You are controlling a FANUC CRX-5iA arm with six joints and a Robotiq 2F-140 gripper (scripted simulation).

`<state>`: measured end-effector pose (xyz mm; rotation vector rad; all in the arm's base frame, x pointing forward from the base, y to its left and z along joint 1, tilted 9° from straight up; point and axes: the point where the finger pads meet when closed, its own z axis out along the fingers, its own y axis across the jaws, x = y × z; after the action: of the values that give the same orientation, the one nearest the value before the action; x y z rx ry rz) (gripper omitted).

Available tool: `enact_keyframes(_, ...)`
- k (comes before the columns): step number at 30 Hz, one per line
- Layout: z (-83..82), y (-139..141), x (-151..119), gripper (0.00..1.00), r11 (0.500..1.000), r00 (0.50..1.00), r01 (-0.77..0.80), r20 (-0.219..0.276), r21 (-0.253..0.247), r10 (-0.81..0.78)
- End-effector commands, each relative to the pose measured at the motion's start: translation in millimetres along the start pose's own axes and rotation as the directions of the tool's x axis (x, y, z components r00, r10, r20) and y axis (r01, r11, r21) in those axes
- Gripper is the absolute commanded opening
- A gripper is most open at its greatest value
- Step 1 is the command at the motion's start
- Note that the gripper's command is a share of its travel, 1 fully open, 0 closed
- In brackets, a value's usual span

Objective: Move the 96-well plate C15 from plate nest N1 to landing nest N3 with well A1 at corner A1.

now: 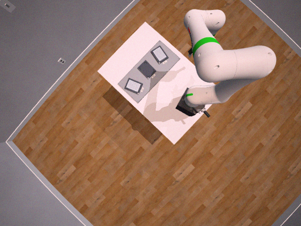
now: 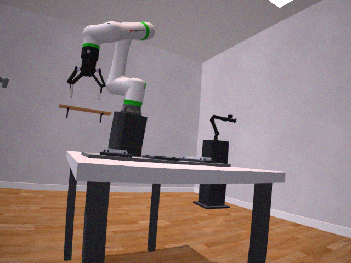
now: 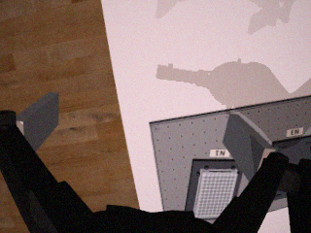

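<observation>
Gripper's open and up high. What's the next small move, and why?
Probably carry the open black gripper sideways, staying high, to above the grey deck. It hangs high over the white table, beside the deck, holding nothing. One white well plate and a second white plate sit on end nests; the dark middle nest is empty. Nest labels read upside down in the wrist view, so confirm N1 before descending.
</observation>
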<state>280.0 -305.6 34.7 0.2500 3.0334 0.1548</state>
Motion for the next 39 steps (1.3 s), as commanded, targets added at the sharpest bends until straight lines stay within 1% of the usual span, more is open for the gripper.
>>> enact_keyframes(1,8.8,3.0,-18.0,1.0,0.982,0.982,0.191,0.006,-0.006,-0.191)
enact_keyframes(2,14.1,5.8,-28.4,1.0,0.955,0.955,0.297,0.006,-0.003,-0.297)
enact_keyframes(6,14.1,5.8,-28.4,1.0,0.955,0.955,0.297,0.006,-0.003,-0.297)
enact_keyframes(7,19.7,9.0,-39.2,1.0,0.915,0.915,0.403,0.005,0.001,-0.403)
enact_keyframes(8,25.6,12.8,-50.2,1.0,0.862,0.862,0.508,0.003,0.004,-0.508)
enact_keyframes(10,25.6,12.8,-50.2,1.0,0.862,0.862,0.508,0.003,0.004,-0.508)
enact_keyframes(11,31.9,17.1,-61.6,1.0,0.794,0.794,0.608,0.001,0.007,-0.608)
enact_keyframes(13,31.9,17.1,-61.6,1.0,0.794,0.794,0.608,0.001,0.007,-0.608)
enact_keyframes(14,38.4,21.9,-73.0,1.0,0.713,0.713,0.701,-0.001,0.01,-0.701)
enact_keyframes(16,38.4,21.9,-73.0,1.0,0.713,0.713,0.701,-0.001,0.01,-0.701)
enact_keyframes(17,45.3,27.3,-84.6,1.0,0.619,0.619,0.785,-0.004,0.012,-0.786)
enact_keyframes(19,45.3,27.3,-84.6,1.0,0.619,0.619,0.785,-0.004,0.012,-0.786)
enact_keyframes(20,52.5,33.3,-96.2,1.0,0.514,0.514,0.858,-0.008,0.014,-0.858)
enact_keyframes(23,52.5,33.3,-96.2,1.0,0.514,0.514,0.858,-0.008,0.014,-0.858)
enact_keyframes(24,59.8,39.7,-107.6,1.0,0.399,0.399,0.917,-0.011,0.015,-0.917)
enact_keyframes(26,59.8,39.7,-107.6,1.0,0.399,0.399,0.917,-0.011,0.015,-0.917)
enact_keyframes(27,67.4,46.6,-118.9,1.0,0.277,0.278,0.961,-0.015,0.015,-0.961)
enact_keyframes(29,67.4,46.6,-118.9,1.0,0.277,0.278,0.961,-0.015,0.015,-0.961)
enact_keyframes(30,75.1,54.0,-130.0,1.0,0.151,0.152,0.988,-0.019,0.015,-0.988)
enact_keyframes(32,75.1,54.0,-130.0,1.0,0.151,0.152,0.988,-0.019,0.015,-0.988)
enact_keyframes(33,82.9,61.8,-140.8,1.0,0.024,0.024,1.0,-0.023,0.014,-0.999)
enact_keyframes(35,82.9,61.8,-140.8,1.0,0.024,0.024,1.0,-0.023,0.014,-0.999)
enact_keyframes(36,90.8,69.9,-151.2,1.0,-0.103,-0.102,0.995,-0.027,0.013,-0.994)
enact_keyframes(39,90.8,69.9,-151.2,1.0,-0.103,-0.102,0.995,-0.027,0.013,-0.994)
